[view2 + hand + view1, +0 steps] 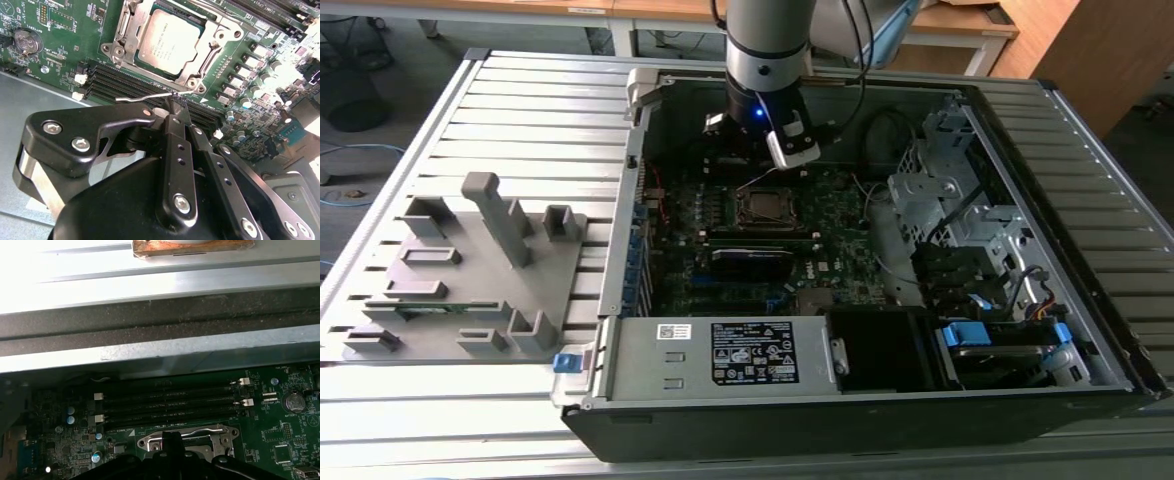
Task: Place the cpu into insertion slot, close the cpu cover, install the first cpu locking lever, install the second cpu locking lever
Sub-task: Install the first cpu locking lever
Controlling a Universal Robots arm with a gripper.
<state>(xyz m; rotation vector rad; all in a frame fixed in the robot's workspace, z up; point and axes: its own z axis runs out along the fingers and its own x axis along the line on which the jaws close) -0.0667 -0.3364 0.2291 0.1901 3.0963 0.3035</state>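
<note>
The cpu [167, 42] lies flat in the insertion slot [742, 208] on the green motherboard. The silvery cpu cover [210, 46] is folded down around it, so the chip shows through the cover's window. A thin wire locking lever [142, 97] runs along the socket's edge beside the memory slots and sticks out free of the frame. My gripper [174, 101] is shut, and its tips rest against this lever's wire. In the exterior view the gripper [747, 165] hangs inside the case just behind the socket. In the first wrist view the gripper [170, 440] stands at the socket frame [187, 436].
Black memory slots [135, 82] run right beside the socket. A coin battery [26, 41] sits on the board. The case wall [160, 345] rises close behind the gripper. Drive cages [947, 190] fill the exterior view's right, and a grey fixture [467, 270] lies outside the case.
</note>
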